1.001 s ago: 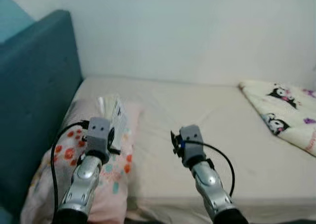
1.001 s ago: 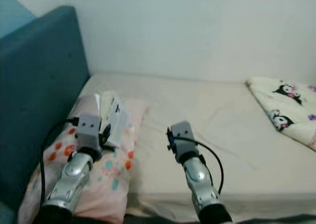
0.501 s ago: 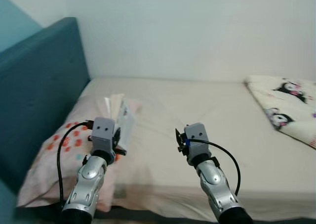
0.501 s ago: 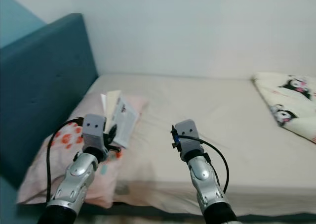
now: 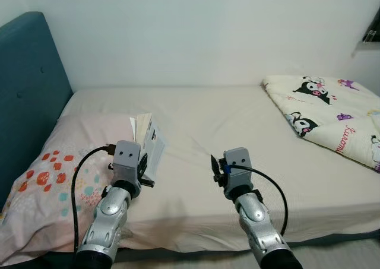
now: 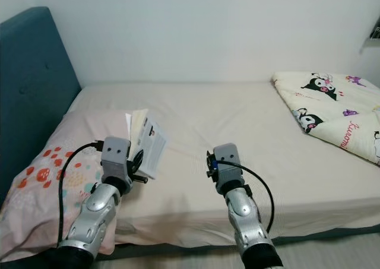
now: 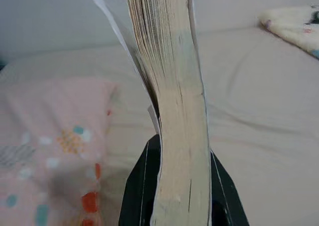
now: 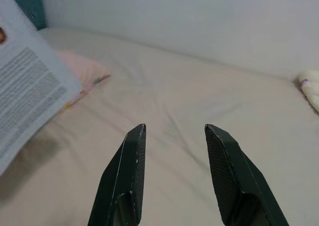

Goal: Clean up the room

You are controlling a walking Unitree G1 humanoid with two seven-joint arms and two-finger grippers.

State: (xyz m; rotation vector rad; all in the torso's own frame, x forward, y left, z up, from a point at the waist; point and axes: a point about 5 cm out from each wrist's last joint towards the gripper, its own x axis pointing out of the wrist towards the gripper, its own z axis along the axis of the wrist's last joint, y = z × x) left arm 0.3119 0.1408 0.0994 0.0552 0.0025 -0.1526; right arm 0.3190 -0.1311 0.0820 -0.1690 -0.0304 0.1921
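**Paperback held upright over the bed**

The left gripper (image 7: 182, 196) has its black fingers clamped on the bottom edge of a thick paperback book with yellowed pages (image 7: 172, 101), which stands upright above it, over the beige bedsheet (image 5: 237, 132). A pink pillow with red and teal spots (image 5: 53, 180) lies just to its left. The right gripper (image 8: 174, 158) hovers alongside, fingers spread apart and empty, with a cream cartoon-print blanket (image 5: 332, 111) well off to its right

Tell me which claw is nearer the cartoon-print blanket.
Right. The right claw hangs open over the bare sheet, on the side of the bed where the blanket lies. The left claw grips a book beside the pillow, farther away.
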